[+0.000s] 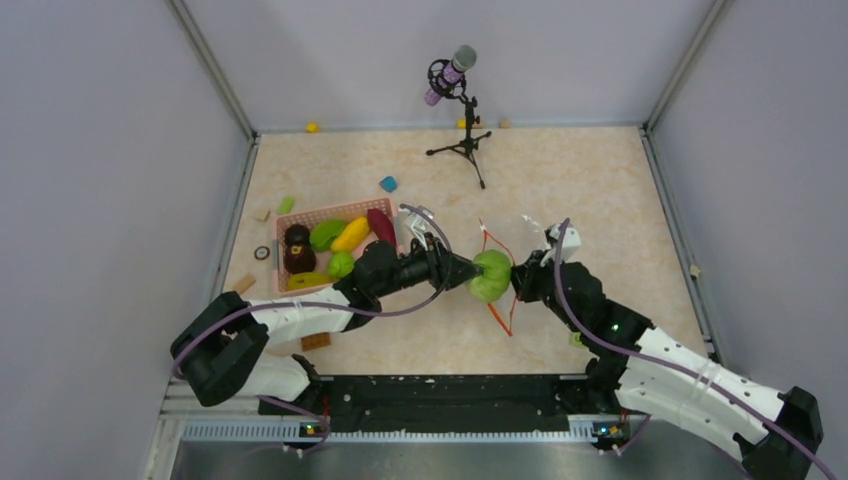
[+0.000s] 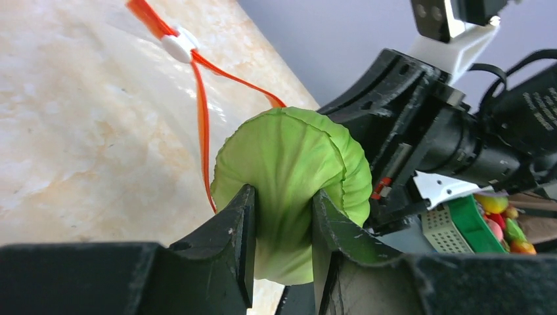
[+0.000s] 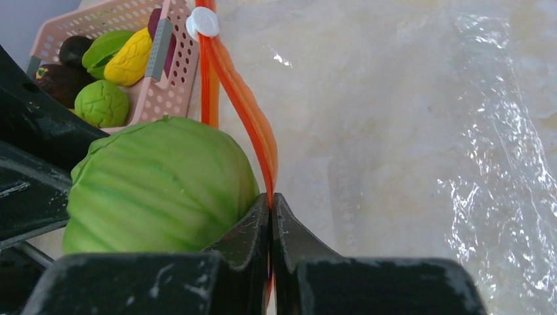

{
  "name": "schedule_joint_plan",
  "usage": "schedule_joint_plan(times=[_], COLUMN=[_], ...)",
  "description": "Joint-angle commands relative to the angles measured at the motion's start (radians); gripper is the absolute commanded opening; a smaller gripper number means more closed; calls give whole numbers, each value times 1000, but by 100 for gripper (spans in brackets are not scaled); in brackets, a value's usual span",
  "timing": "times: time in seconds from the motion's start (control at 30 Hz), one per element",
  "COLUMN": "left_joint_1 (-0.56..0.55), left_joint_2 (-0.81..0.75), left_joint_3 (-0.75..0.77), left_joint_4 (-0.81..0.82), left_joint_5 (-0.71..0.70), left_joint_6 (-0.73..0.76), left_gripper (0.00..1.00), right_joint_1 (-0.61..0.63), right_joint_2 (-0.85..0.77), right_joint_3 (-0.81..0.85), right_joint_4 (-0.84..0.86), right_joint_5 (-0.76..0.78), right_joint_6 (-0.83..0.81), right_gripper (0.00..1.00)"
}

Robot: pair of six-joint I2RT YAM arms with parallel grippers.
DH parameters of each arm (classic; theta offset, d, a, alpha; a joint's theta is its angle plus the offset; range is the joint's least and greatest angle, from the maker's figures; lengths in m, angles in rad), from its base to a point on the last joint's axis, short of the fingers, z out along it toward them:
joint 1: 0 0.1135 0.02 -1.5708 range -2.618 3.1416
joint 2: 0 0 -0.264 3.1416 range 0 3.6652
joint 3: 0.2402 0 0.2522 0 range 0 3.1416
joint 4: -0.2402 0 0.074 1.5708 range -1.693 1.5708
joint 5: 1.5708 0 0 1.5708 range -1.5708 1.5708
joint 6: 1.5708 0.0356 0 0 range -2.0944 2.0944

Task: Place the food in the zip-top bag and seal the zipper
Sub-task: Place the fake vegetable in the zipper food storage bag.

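One view, right wrist, shows end effector [image 3: 270, 201] pinching zipper [image 3: 244, 108]

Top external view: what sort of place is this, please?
Likely a robot test cell in a lab, not a kitchen: plain grey walls box in the table, a microphone on a tripod stands at the back, and the pink basket holds plastic toy food.
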Motion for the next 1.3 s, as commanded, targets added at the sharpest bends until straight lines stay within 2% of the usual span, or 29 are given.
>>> schedule_joint_plan(times=[0.0, 0.2, 0.43, 0.67, 1.0, 1.07, 1.27], left_joint_1=[7, 8, 7, 7, 0, -11, -44], left_joint_2=[-14, -29, -1, 23, 57, 41, -2], left_joint_3=[41, 46, 103, 132, 144, 140, 168], left_joint_4=[-133, -224, -265, -208, -131, -149, -266], left_joint_5=[-180, -264, -239, -97, 218, 205, -60], left_joint_6=[61, 70, 69, 98, 260, 301, 335], left_gripper=[0, 0, 0, 0, 0, 0, 0], right_joint_1=[13, 13, 13, 13, 13, 13, 13], right_joint_2=[-38, -46, -9, 61, 128, 142, 152], right_joint_3=[15, 21, 37, 78, 151, 165, 163], right_joint_4=[96, 98, 165, 179, 197, 196, 213], right_joint_5=[-73, -73, -154, -128, -112, -130, -156], right_joint_6=[15, 2, -25, -29, 13, 24, 111], right_gripper=[0, 0, 0, 0, 0, 0, 0])
